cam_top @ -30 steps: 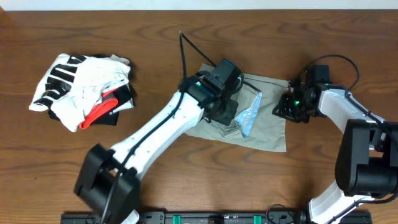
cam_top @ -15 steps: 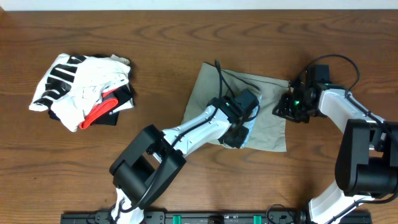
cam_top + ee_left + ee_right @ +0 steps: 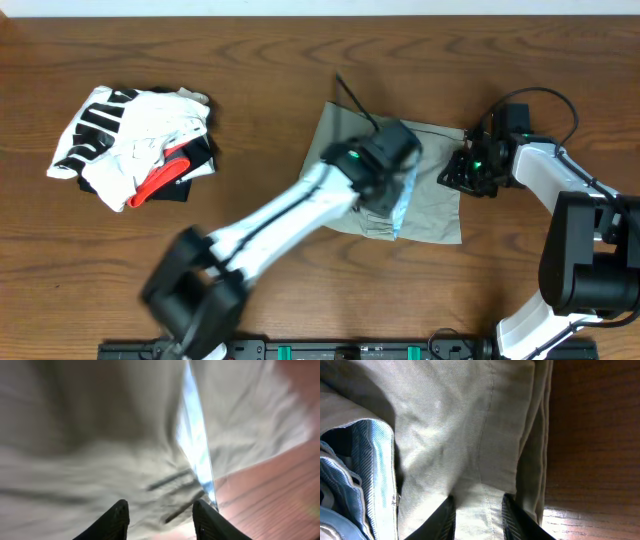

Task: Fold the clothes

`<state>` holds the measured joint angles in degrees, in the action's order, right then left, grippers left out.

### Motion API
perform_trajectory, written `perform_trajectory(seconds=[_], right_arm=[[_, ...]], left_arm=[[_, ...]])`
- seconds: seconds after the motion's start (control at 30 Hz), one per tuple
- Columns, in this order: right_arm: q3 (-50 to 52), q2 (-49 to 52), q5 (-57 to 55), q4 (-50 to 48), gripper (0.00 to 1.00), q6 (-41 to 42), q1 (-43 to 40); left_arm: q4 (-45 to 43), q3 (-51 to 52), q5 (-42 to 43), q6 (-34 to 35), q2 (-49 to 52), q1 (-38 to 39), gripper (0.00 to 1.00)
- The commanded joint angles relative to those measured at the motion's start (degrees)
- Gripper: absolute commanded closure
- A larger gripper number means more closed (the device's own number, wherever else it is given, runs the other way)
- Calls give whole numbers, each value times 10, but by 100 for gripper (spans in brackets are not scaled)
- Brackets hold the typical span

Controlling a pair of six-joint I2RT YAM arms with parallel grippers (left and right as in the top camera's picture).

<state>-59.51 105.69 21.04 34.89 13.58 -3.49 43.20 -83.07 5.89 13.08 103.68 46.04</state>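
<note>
The pale khaki shorts [image 3: 338, 140] lie flat at the table's middle right, with the light blue waistband lining [image 3: 407, 192] turned up. My left gripper [image 3: 386, 192] is open and empty, hovering just over the shorts' middle. The left wrist view is blurred by motion and shows its fingers [image 3: 161, 521] over the khaki cloth [image 3: 100, 435], with the blue lining [image 3: 197, 455] to the right. My right gripper [image 3: 456, 176] is at the shorts' right edge. The right wrist view shows its fingers [image 3: 479, 515] parted around a ridge of khaki fabric [image 3: 450, 435].
A white garment bundle [image 3: 135, 140] with black stripes and red trim lies at the far left. Bare brown wood [image 3: 590, 435] surrounds the shorts. The right arm's cable [image 3: 540, 95] loops over the back right.
My left arm has swung across the shorts, first right and towards the front, then back up a little, and is blurred by motion. The right arm has not moved.
</note>
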Motion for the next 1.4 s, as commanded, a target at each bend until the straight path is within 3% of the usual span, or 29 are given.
perform_trajectory(seconds=[0.0,0.13,0.2,0.4,0.77,0.87,1.03,1.2,1.37], right_arm=[[13,14,-57,11,69,0,5],[13,14,-57,13,68,0,5],[13,14,-57,14,68,0,5],[13,14,-58,20,68,-5,5],[13,14,-58,19,65,-6,5],[13,14,-59,19,65,-6,5],[13,14,-58,20,64,-8,4],[-6,-2,37,53,56,-95,-18],[-29,-44,66,90,48,-94,-81]], left_arm=[[-9,-17,-56,-17,-34,-47,56],[-25,-15,2,-113,-13,-78,56],[-21,-15,-3,-146,2,-89,49],[-39,-15,0,-148,35,-144,39],[-53,-15,50,-236,146,-170,44],[-49,-15,-5,-203,181,-176,55],[-21,-15,-56,-80,197,-202,57],[12,-15,-51,-41,191,-212,57],[31,-15,-51,-2,191,-213,57]])
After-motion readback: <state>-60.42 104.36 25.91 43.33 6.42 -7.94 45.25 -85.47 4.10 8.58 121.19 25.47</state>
